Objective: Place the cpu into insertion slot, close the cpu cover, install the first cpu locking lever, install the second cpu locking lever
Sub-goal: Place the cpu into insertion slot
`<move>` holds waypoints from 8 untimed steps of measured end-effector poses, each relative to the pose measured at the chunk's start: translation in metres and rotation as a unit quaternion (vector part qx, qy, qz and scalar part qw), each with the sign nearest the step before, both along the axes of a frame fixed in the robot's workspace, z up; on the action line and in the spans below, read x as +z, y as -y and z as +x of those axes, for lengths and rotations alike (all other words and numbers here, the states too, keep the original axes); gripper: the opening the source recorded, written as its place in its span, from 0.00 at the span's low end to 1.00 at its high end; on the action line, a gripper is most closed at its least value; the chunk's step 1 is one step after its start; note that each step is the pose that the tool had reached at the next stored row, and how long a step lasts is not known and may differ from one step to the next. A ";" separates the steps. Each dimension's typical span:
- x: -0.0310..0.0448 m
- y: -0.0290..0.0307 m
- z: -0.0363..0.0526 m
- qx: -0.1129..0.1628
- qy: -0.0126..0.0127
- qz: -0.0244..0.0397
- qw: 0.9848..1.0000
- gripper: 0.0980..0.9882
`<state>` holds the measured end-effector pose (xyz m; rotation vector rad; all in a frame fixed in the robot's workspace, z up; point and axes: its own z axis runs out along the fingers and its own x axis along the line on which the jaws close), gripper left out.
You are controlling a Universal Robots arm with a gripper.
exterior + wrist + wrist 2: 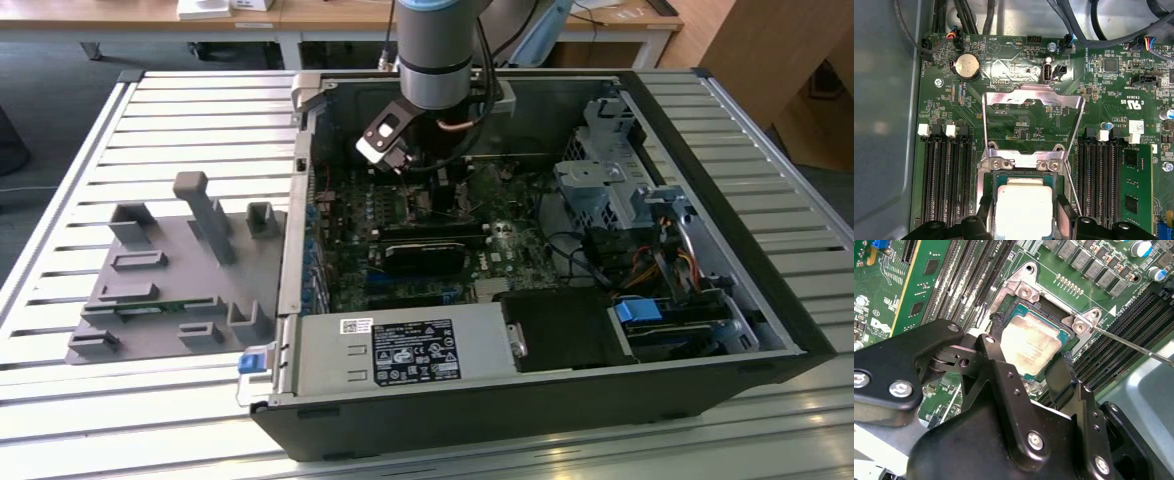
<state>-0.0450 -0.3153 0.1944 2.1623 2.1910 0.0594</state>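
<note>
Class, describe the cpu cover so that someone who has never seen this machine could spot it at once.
Inside the open computer case, find the green motherboard and the square cpu between black memory slots. The cpu cover stands swung open beside it; unlike the solid-topped cpu, it is a thin silvery frame with a square window.
</note>
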 end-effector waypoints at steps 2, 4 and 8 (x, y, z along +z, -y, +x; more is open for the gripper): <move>0.0013 0.0000 0.0000 0.000 0.000 0.000 1.000 0.58; 0.0036 0.0000 0.0000 0.000 0.000 0.000 1.000 0.58; 0.0083 0.0000 0.0000 0.000 0.000 0.000 1.000 0.49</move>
